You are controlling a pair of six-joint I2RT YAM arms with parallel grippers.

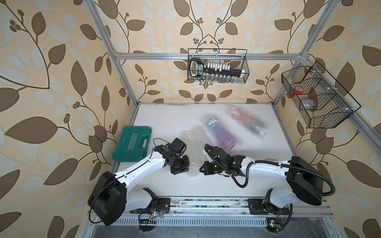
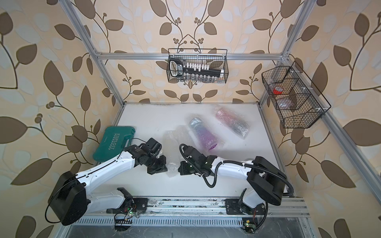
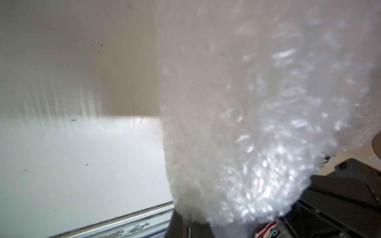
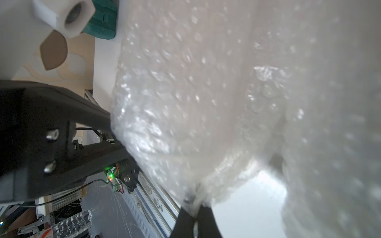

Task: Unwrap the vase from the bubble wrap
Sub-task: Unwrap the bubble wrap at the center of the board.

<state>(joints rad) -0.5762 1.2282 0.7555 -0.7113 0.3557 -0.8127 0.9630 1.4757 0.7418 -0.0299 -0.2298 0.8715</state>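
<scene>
A loose sheet of clear bubble wrap (image 1: 190, 144) (image 2: 174, 142) lies at the table's front middle, with its near end lifted between my two grippers. My left gripper (image 1: 188, 167) (image 3: 188, 227) is shut on one edge of it. My right gripper (image 1: 201, 170) (image 4: 195, 214) is shut on the opposite edge. Behind them lies a purple and silver vase (image 1: 221, 131) (image 2: 204, 134) in bubble wrap. A pink vase (image 1: 247, 121) (image 2: 231, 122) lies farther back, fully wrapped. In both wrist views the sheet fills most of the picture.
A green tool case (image 1: 133, 144) lies at the table's left edge, beside the left arm. A wire basket (image 1: 217, 66) with a socket set hangs on the back rail. Another wire basket (image 1: 317, 96) hangs on the right. A metal rail (image 1: 206, 203) runs along the front.
</scene>
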